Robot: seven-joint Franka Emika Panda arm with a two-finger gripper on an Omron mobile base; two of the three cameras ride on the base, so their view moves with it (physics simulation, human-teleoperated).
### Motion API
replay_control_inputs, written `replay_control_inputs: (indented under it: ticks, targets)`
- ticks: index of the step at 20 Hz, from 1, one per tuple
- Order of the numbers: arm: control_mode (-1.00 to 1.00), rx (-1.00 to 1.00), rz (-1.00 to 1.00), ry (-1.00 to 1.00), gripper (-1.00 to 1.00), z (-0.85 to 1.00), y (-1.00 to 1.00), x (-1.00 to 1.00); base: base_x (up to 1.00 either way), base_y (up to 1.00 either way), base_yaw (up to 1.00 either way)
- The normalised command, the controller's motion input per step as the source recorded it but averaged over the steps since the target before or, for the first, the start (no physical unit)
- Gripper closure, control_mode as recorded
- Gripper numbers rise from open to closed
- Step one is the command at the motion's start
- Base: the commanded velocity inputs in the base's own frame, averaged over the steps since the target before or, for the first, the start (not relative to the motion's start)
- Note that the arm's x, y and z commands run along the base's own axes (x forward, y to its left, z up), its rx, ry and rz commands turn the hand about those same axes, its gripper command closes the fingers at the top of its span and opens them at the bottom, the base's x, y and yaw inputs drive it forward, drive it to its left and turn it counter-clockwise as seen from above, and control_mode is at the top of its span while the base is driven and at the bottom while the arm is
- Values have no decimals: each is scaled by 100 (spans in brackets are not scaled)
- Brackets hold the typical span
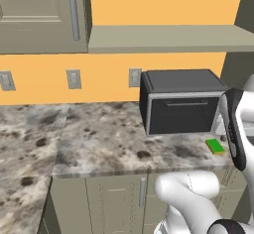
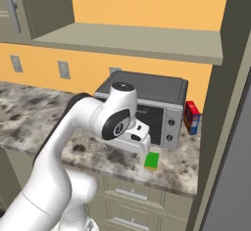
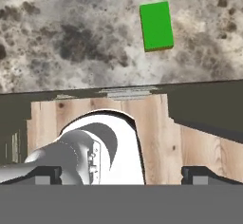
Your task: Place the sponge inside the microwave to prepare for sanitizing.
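base views: flank arm, share counter (image 1: 99, 139) | hand view: looks straight down, close

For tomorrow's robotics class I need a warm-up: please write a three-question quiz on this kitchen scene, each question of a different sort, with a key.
1. True or false: the sponge lies flat on the counter.
2. Multiple choice: the sponge's colour is A) yellow B) green C) blue.
3. Fill in: the gripper has its fingers ____ and holds nothing.

Key: 1 true. 2 B. 3 open. The sponge sits near the counter's front edge, in front of the grey-and-black oven, untouched.
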Motion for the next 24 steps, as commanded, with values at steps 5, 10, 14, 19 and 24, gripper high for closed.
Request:
replay_control_inputs:
  ticks: [5, 10, 14, 19, 24]
  targets:
    - [-100, 0, 11, 8, -100, -39, -10, 39, 0, 0, 0]
    - [-100, 0, 11, 3, -100, -28, -21, 33, 0, 0, 0]
    - [-100, 0, 8, 1, -100, -28, -21, 28, 0, 0, 0]
    - [-100, 2, 0, 0, -100, -33, -10, 27, 0, 0, 0]
    - [-100, 5, 0, 0, -100, -30, -6, 40, 0, 0, 0]
